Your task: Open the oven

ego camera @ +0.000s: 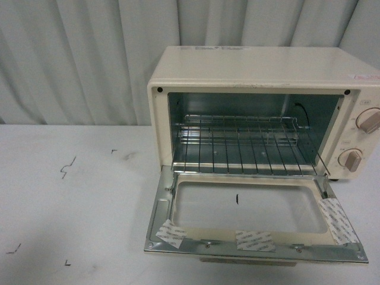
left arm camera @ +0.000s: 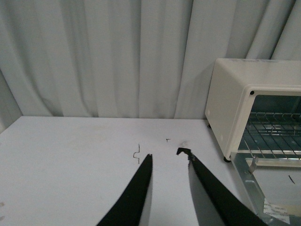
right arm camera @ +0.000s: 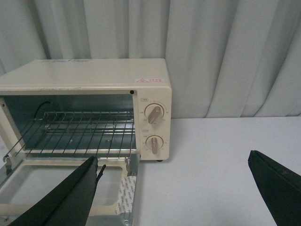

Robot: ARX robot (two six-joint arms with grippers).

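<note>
Oven (right arm camera: 94, 94) door down — beside right hand (right arm camera: 174, 172).

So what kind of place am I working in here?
Likely a staged test setup, not a kitchen: a lone oven on a plain white table, pale curtains behind, and tape strips on its open door.

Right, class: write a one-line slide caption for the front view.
Oven on a white table, door folded fully down, wire rack bare inside, no pincer in sight.
</note>
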